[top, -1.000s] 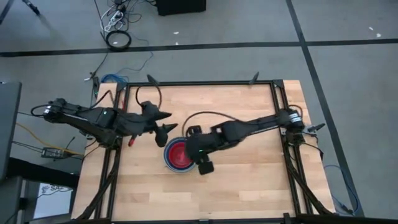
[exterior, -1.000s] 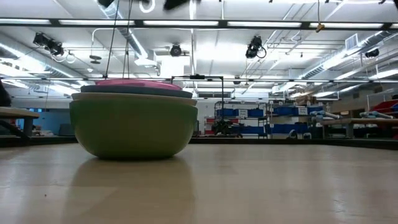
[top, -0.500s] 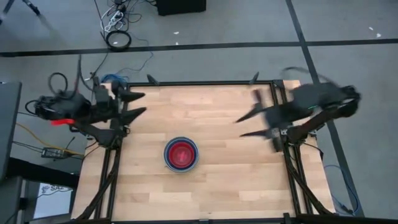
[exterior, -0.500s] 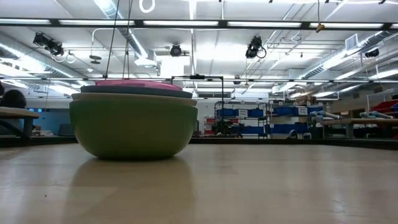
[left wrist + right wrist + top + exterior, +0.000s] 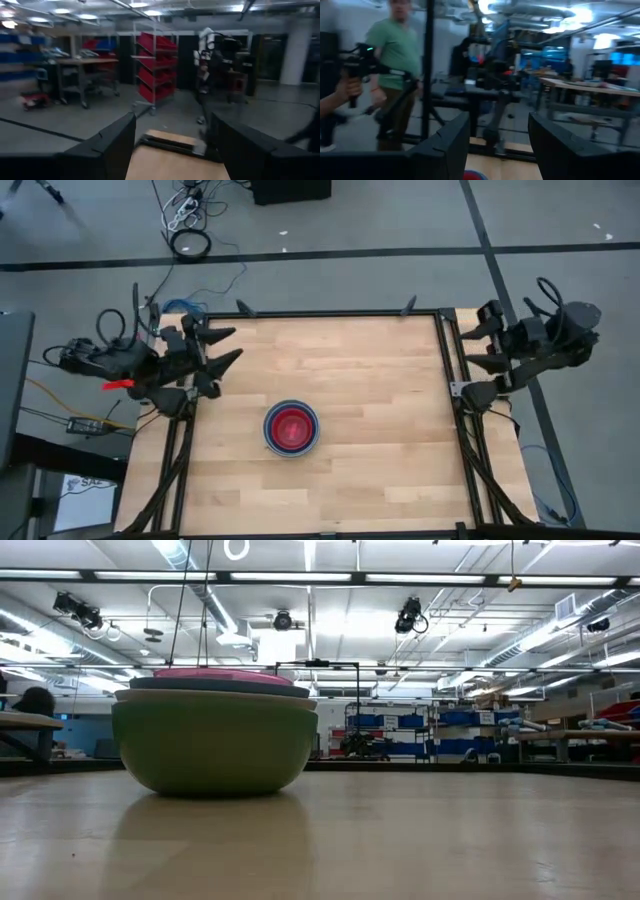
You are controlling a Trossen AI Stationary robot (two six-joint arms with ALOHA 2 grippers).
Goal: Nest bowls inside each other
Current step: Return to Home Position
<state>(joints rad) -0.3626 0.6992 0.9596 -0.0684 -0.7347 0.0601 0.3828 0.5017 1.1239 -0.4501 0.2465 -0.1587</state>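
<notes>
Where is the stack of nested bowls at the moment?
In the high view the stack of bowls sits near the table middle, slightly left of centre, apart from the left gripper and right gripper at its side edges.

Low view: bright ceiling strip lights [image 5: 420, 578] overhead, glare around them; table [image 5: 450, 830] sheen mirrors green bowl [image 5: 215, 745]. High view: even light, soft shadows. Left wrist view: dim room.
</notes>
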